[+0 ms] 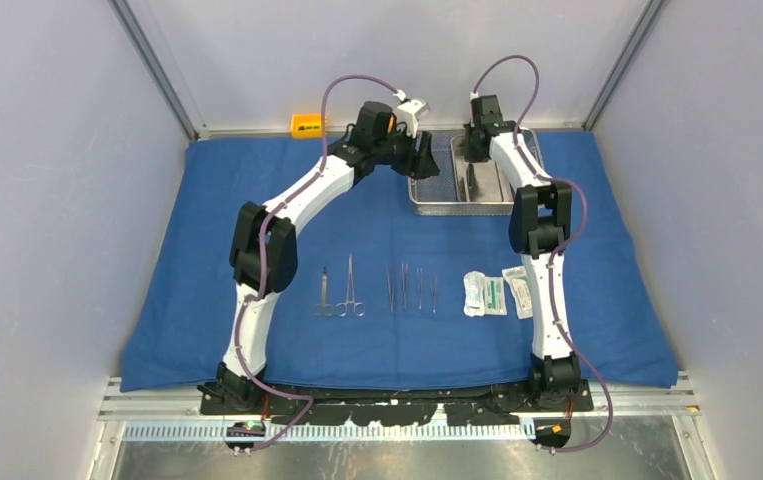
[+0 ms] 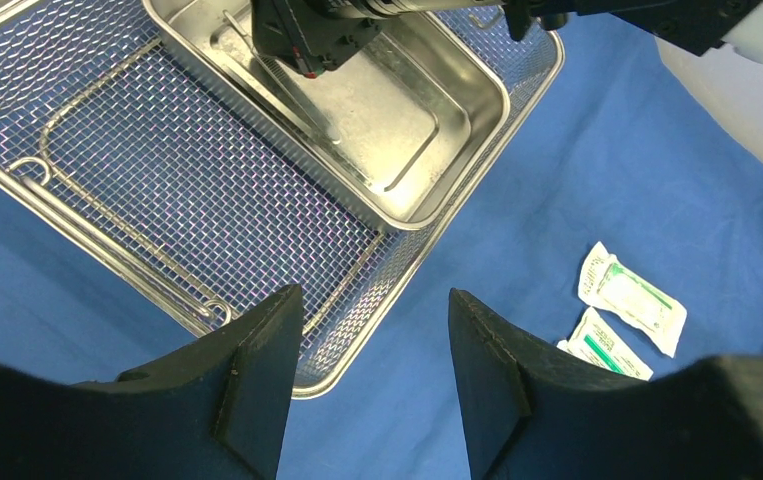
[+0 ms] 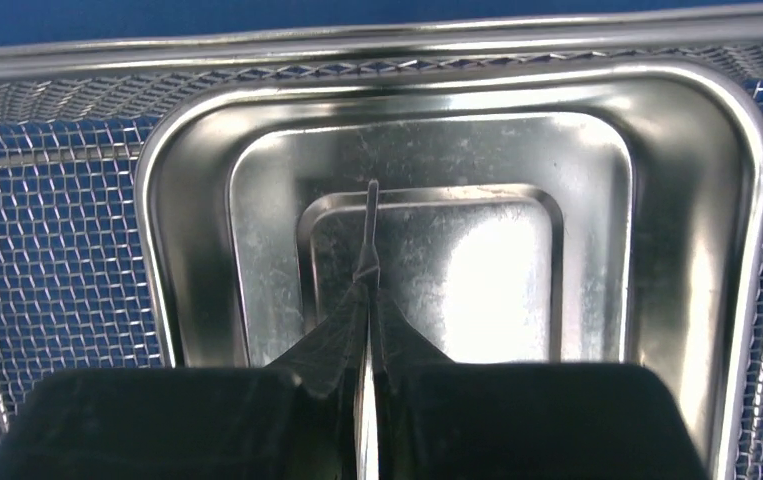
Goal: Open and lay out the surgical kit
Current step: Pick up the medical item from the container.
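The blue cloth (image 1: 207,300) lies spread over the table. At the back stands the steel mesh tray (image 1: 425,195) with the smaller steel pan (image 1: 497,185) inside it. My right gripper (image 3: 369,300) reaches down into the pan (image 3: 577,250) and is shut on a thin steel instrument (image 3: 371,225), whose tip sticks out past the fingertips. My left gripper (image 2: 375,300) hangs open over the tray's near corner (image 2: 357,340) with nothing between its fingers. Scissors (image 1: 339,295), forceps (image 1: 412,288) and white-green packets (image 1: 497,293) lie in a row on the cloth.
A small orange block (image 1: 306,125) sits beyond the cloth's back edge. Grey walls close in the left, right and back. The two packets (image 2: 629,300) lie right of the tray in the left wrist view.
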Controlling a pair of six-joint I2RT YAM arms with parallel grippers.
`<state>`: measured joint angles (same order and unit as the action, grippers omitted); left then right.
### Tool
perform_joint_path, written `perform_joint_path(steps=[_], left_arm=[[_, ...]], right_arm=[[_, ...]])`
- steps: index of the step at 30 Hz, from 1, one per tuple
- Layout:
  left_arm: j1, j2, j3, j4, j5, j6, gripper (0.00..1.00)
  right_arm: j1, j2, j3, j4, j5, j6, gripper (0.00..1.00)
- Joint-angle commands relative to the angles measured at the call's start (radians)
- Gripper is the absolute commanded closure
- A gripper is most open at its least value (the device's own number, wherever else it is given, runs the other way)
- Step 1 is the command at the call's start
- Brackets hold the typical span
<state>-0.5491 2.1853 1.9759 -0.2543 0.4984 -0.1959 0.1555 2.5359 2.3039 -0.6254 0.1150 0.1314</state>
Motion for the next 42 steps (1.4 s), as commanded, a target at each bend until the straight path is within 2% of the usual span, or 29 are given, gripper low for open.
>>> perform_joint_path(steps=[1, 16, 29, 32, 38, 42], left_arm=[[0.010, -0.067, 0.011, 0.002, 0.015, 0.029, 0.43], [0.012, -0.036, 0.040, -0.001, 0.026, 0.018, 0.43], [0.018, -0.027, 0.031, -0.002, 0.029, 0.015, 0.43], [0.018, -0.025, 0.030, -0.005, 0.029, 0.014, 0.43], [0.018, -0.025, 0.029, -0.006, 0.026, 0.010, 0.43], [0.018, -0.029, 0.028, -0.014, 0.025, 0.010, 0.43]], right_arm=[[0.003, 0.044, 0.108, -0.032, 0.029, -0.018, 0.91], [0.003, 0.109, 0.182, -0.036, 0.044, -0.044, 0.92], [-0.001, 0.190, 0.323, -0.010, 0.057, -0.058, 0.91], [-0.006, 0.185, 0.328, 0.003, 0.041, -0.051, 0.88], [-0.017, 0.129, 0.289, 0.029, 0.020, -0.036, 0.74], [-0.022, 0.120, 0.308, 0.032, 0.018, -0.041, 0.72]])
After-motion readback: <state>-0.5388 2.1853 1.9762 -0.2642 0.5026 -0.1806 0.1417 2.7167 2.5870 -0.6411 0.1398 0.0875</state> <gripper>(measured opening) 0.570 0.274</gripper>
